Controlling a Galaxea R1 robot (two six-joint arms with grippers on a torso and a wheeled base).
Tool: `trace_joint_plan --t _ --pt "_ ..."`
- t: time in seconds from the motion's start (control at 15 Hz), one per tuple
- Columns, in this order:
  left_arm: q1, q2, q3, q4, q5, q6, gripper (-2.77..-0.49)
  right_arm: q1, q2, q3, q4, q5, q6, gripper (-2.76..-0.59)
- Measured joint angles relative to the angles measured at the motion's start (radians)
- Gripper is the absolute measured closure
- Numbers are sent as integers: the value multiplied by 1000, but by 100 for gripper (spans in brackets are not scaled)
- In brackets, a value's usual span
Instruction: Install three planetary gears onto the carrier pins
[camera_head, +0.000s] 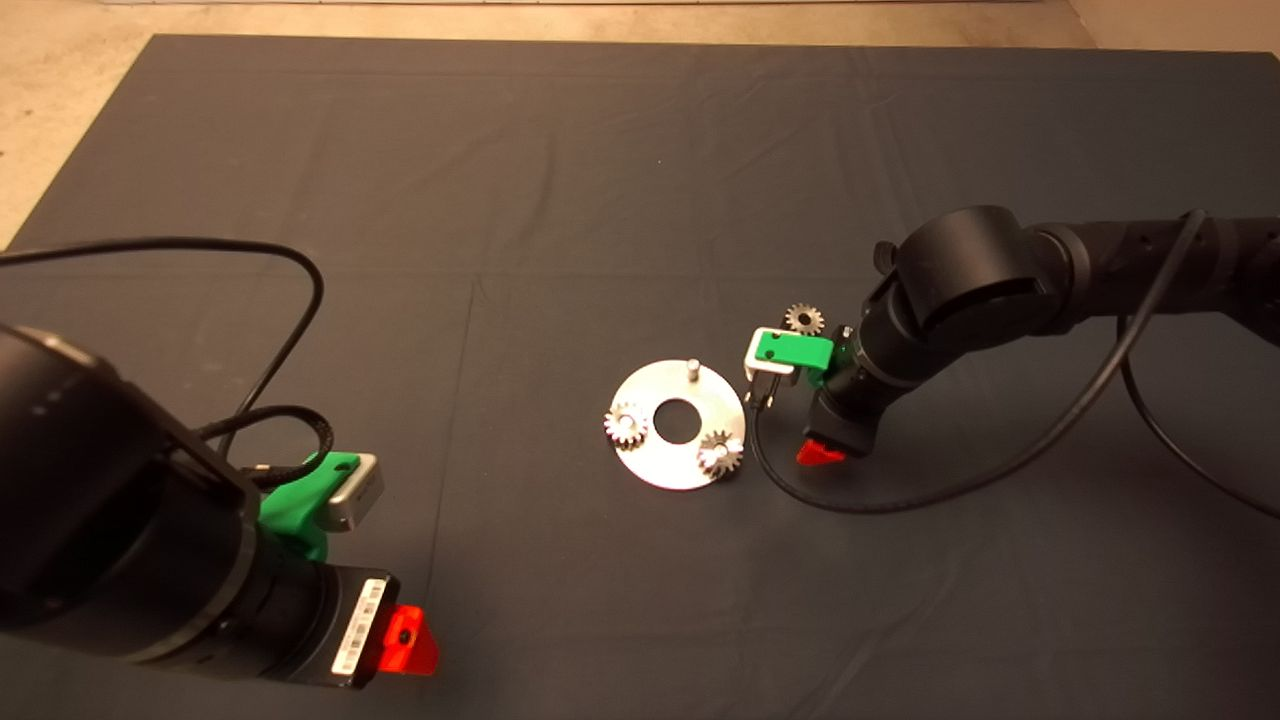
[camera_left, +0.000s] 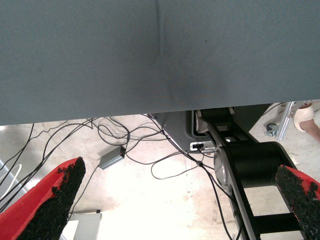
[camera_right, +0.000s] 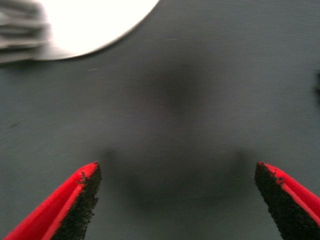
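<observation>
Arms: we are seeing two black arms built of thick rounded segments, the right one dotted with small holes along its forearm.
Left gripper (camera_head: 405, 640): we are noting a green body, a silver camera block, a white barcode label on the black wrist, and a red fingertip with a dark screw.
Right gripper (camera_head: 822, 453): we are seeing a green bracket carrying a white-framed camera, with one red finger showing below.
Fingers (camera_right: 75, 205): we are seeing red wedges faced with rough black pads.
Cables: we are tracing black cables looping from each wrist.
</observation>
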Motion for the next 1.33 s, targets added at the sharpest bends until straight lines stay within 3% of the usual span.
trace_joint_plan --t 0.13,0.27,0.4,0.53,0.73,1.0,1.13,1.33 --pt "0 0 0 0 0 0 -276 21 0 -39 0 -1 14 -232" --pt "0 0 0 0 0 0 -276 60 1 -60 1 -1 27 -246" --pt "0 0 0 0 0 0 -276 105 3 -76 7 0 42 -246" --pt "0 0 0 0 0 0 -276 131 9 -118 18 0 48 -246" --pt "0 0 0 0 0 0 -276 134 26 -212 76 0 52 -246" --pt "0 0 0 0 0 -1 -276 149 66 -332 178 0 56 -246" --pt "0 0 0 0 0 -1 -276 147 89 -363 238 0 59 -246" --pt "0 0 0 0 0 -1 -276 147 117 -411 296 0 74 -246"
